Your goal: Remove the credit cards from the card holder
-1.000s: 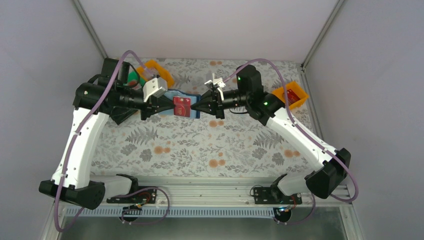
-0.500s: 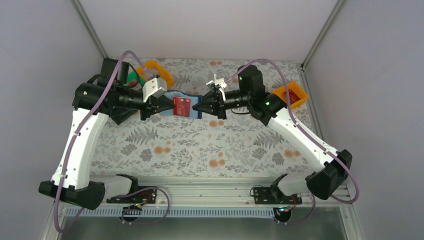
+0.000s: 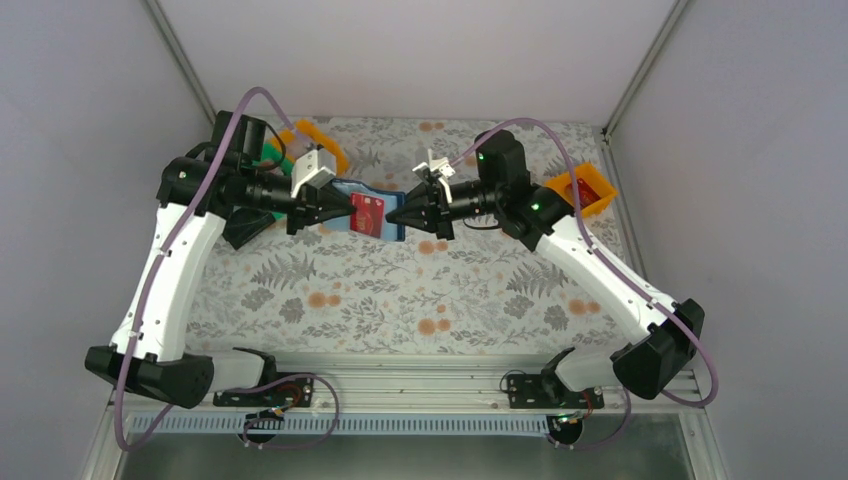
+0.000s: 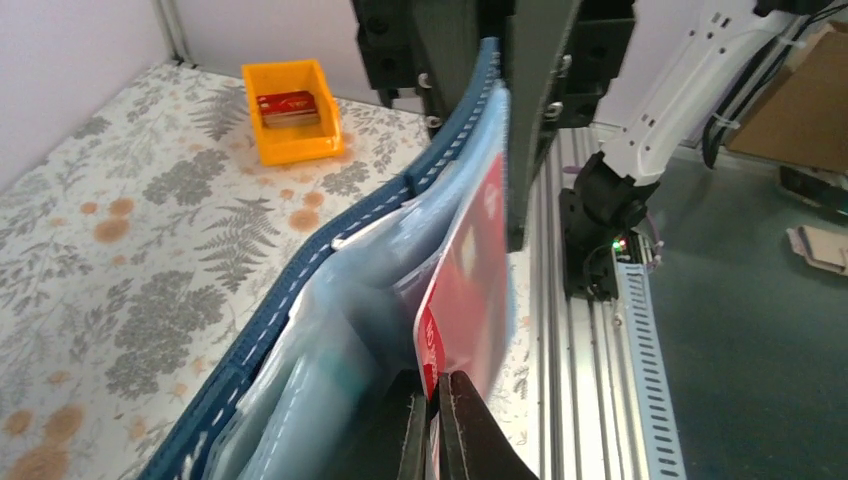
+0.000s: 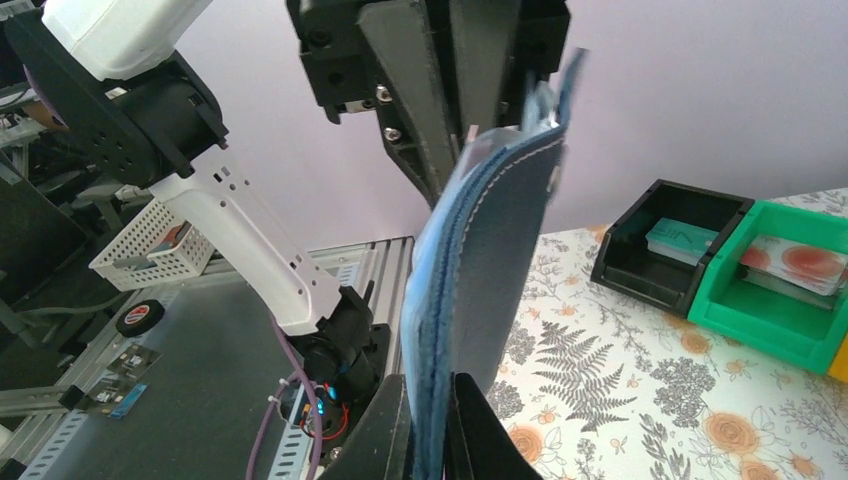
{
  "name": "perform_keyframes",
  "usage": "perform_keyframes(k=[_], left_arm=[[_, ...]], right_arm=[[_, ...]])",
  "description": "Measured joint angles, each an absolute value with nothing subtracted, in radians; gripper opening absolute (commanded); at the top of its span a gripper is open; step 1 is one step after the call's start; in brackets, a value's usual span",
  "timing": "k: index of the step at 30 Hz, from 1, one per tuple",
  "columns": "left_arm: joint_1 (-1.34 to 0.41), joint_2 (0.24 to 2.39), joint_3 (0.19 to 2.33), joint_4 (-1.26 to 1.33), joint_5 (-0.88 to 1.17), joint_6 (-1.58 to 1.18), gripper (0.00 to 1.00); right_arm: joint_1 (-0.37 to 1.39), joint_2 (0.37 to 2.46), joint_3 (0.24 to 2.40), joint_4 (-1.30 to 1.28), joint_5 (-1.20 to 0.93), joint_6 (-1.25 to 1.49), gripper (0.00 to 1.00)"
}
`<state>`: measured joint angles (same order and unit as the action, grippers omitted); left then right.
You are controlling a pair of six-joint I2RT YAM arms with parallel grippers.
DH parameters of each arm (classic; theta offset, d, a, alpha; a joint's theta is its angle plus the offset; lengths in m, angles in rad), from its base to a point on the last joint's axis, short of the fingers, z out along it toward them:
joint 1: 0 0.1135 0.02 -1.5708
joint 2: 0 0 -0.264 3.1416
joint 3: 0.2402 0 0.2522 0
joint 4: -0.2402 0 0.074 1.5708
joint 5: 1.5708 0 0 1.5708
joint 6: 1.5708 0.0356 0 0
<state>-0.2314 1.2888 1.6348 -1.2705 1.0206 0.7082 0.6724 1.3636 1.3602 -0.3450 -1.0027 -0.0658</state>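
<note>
The card holder [image 3: 349, 187], navy outside with pale blue pockets, hangs in the air between the two arms above the middle of the table. My right gripper [image 3: 392, 216] is shut on its right edge; in the right wrist view the holder [image 5: 480, 270] stands upright out of the shut right gripper [image 5: 440, 425]. A red credit card [image 3: 368, 214] sticks out of a pocket. My left gripper [image 3: 350, 208] is shut on that card's near edge. The left wrist view shows the card [image 4: 465, 290] pinched in the left gripper [image 4: 437, 405], beside the holder's stitched edge [image 4: 330, 240].
An orange bin [image 3: 585, 192] holding red cards sits at the right edge of the table. Another orange bin [image 3: 318, 140] and a green bin [image 3: 265, 155] stand at the back left. A black bin [image 5: 670, 240] with a card in it sits next to the green bin [image 5: 790, 270].
My left arm has shifted slightly right and its gripper still pinches the red card, which now looks tilted. The right arm has barely moved and keeps hold of the holder.
</note>
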Motion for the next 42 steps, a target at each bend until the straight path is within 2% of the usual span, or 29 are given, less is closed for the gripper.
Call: perform_keyframes(k=[9, 16, 25, 33, 42], left_arm=[[-0.221, 1.280, 1.645, -1.332, 1.077, 0.755, 0.02], [-0.183, 1.251, 1.586, -1.264, 1.010, 0.701, 0.02], [-0.176, 1.265, 1.575, -1.205, 1.101, 0.655, 0.02], [-0.128, 1.265, 1.579, -1.159, 1.002, 0.599, 0.03], [-0.067, 1.274, 1.579, -1.086, 0.899, 0.502, 0.02]], right_arm=[[0.659, 1.336, 1.348, -0.348, -0.976, -0.072, 0.04], [0.604, 1.267, 1.293, -0.348, -0.954, -0.056, 0.04], [0.597, 1.271, 1.293, -0.336, -0.983, -0.045, 0.04], [0.530, 1.273, 1.275, -0.317, -0.934, 0.016, 0.04], [0.435, 1.468, 1.209, -0.266, -0.957, 0.165, 0.04]])
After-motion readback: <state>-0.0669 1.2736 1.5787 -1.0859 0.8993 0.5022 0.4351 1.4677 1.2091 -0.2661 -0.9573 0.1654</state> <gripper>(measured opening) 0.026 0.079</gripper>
